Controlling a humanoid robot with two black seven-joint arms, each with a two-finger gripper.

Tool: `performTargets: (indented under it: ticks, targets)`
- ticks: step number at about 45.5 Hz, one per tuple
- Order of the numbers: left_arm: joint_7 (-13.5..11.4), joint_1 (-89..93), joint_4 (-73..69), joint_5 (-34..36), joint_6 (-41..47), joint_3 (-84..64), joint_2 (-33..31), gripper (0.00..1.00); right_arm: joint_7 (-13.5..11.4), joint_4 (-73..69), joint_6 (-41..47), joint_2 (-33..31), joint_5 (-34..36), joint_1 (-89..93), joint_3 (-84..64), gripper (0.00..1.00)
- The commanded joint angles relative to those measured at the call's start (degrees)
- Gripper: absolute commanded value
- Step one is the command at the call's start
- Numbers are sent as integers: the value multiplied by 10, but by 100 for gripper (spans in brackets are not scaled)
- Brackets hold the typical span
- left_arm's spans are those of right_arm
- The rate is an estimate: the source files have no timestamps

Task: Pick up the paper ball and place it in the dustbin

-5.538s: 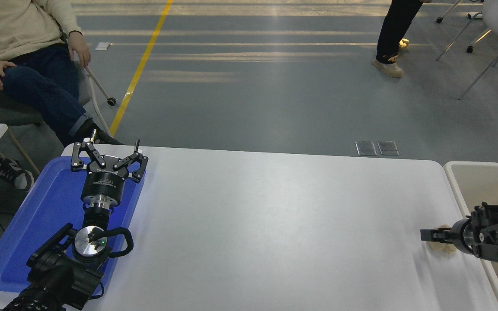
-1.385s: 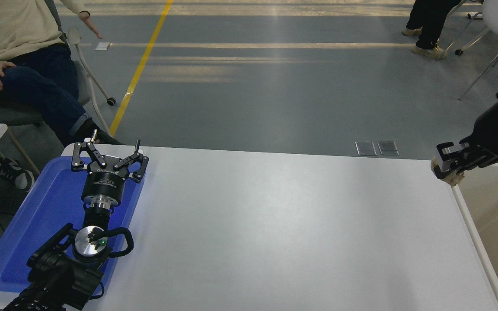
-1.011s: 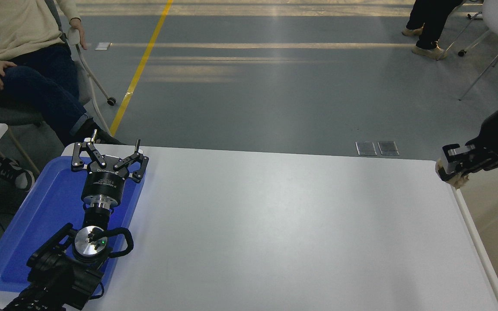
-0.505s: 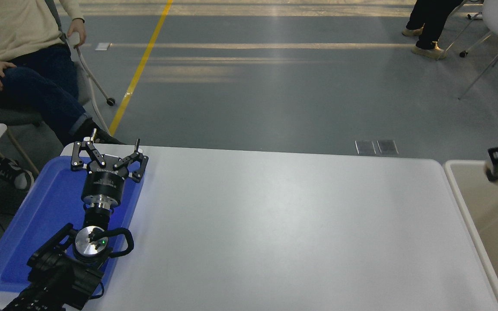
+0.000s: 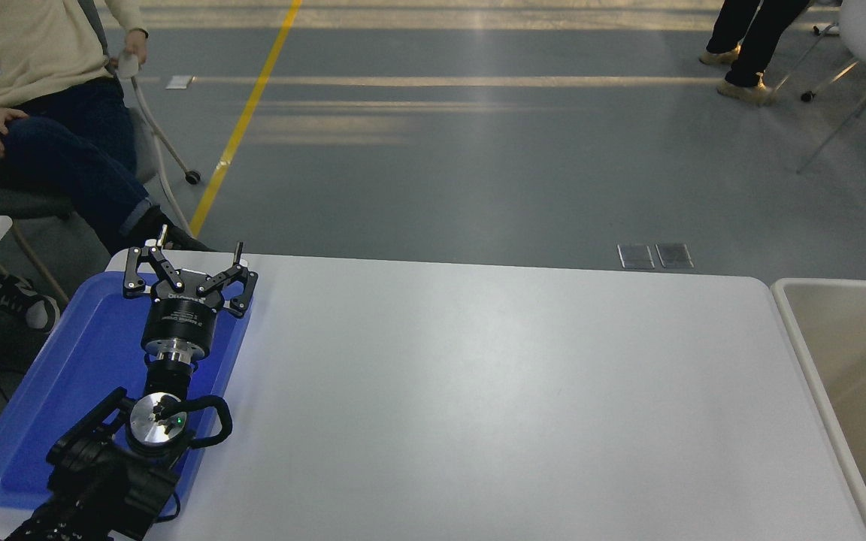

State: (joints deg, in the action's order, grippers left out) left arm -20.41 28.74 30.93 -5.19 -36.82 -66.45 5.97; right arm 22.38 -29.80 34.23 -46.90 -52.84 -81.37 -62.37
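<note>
The dustbin (image 5: 785,315) with its pale cream rim and beige inside stands at the right end of the white table (image 5: 478,391); only its left part shows. The paper ball is out of view. My right arm and gripper are out of view too. My left gripper (image 5: 185,259) is parked over the blue tray at the lower left, with its fingers spread open and nothing in them.
A flat blue tray (image 5: 42,421) lies at the table's left edge under the left arm. A person sits on a chair (image 5: 49,98) beyond the far left corner. Another person's legs (image 5: 749,45) are at the top right, near chair legs.
My right gripper, shut on the paper ball, lifted from the table, moved right over the dustbin and has left the picture. The left arm has not moved.
</note>
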Motion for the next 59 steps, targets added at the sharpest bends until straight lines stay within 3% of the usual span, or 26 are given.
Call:
performTargets:
  ticks: [1,25,45,50,57,58,59]
  targets:
    - [0,0,0,0,0,0,0,100,45,152,-47,35,62,163,8,0]
    - [0,0,0,0,0,0,0,100,35,252,-127,117,199,344,11,0]
    - [0,0,0,-1,0,0,0,100,-7,267,-201,149,271,411,43,0]
    - [0,0,0,-1,0,0,0,100,-11,267,-210,151,272,417,54,5]
    - [0,0,0,-1,0,0,0,100,-15,268,-221,160,272,427,77,22]
    - [0,0,0,-1,0,0,0,100,-19,268,-222,160,272,428,78,28]
    - [0,0,0,-1,0,0,0,100,-20,268,-223,160,272,428,79,41]
